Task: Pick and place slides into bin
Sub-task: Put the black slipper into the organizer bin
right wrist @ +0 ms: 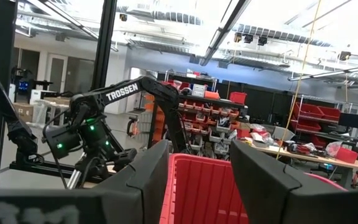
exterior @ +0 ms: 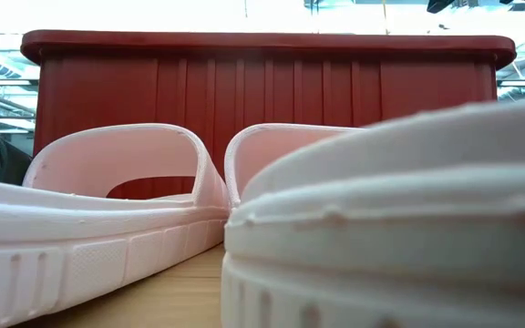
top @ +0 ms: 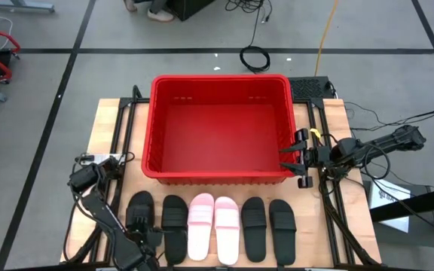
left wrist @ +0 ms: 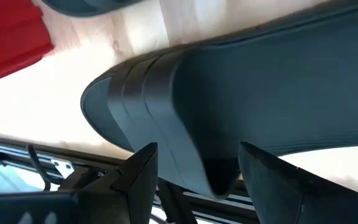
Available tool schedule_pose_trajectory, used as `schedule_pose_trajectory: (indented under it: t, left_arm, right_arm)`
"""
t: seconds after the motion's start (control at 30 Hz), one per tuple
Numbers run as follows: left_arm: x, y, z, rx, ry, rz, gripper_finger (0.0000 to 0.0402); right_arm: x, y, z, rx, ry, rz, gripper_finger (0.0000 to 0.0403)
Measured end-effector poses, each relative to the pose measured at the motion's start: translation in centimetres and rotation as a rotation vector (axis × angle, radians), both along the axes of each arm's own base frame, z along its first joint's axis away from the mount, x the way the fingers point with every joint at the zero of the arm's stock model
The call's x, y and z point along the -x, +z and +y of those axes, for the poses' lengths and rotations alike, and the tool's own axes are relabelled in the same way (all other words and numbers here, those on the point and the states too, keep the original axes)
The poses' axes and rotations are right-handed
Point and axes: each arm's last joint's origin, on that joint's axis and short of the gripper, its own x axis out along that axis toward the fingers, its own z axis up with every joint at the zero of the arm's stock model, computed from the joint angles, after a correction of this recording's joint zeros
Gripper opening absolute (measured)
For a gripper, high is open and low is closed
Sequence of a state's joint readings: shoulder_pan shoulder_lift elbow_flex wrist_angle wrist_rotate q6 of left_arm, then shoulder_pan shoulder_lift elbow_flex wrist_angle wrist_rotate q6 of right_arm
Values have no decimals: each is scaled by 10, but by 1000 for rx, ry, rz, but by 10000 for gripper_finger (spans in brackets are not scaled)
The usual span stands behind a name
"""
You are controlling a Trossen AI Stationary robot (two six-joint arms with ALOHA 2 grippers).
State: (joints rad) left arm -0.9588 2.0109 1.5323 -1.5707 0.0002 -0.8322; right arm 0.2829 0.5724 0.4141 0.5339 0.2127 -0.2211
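Your red bin (top: 221, 129) sits at the bench's (top: 102, 124) centre, toward 12 o'clock, and nothing lies inside it. All six slides are on the bench in one row along the 6 o'clock edge: from 9 toward 3 o'clock you have two black slides (top: 158, 222), two pink slides (top: 213, 228) side by side in the middle, then two more black slides (top: 268, 226). Your left claw (top: 137, 235) is down over the outermost black slide at about 7 o'clock; in the left wrist view its two dark fingers (left wrist: 138, 180) stand parted on either side of that slide's edge (left wrist: 229, 106), at a moderate spread, and you cannot tell whether they press on it. The slide lies flat on the bench. Your right claw (top: 294, 164) waits at about 3 o'clock, fingertips over the bin's rim near its corner, held partly open with nothing between them; its wrist view looks over the bin's rim (right wrist: 197, 186) toward the left arm (right wrist: 123, 93). In the low view the pink pair (exterior: 108, 210) fills the foreground with the bin's ribbed wall (exterior: 272, 91) right behind.
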Motion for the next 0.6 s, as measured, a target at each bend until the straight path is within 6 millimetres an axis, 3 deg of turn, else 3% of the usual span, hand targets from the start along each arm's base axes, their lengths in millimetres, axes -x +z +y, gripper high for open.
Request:
schedule_pose_trajectory:
  t: [0.6]
  left_arm:
    - [12, -26, 18, -130, 11, 50, 218]
  right_arm:
    - [0, 0, 0, 0, 0, 0, 164]
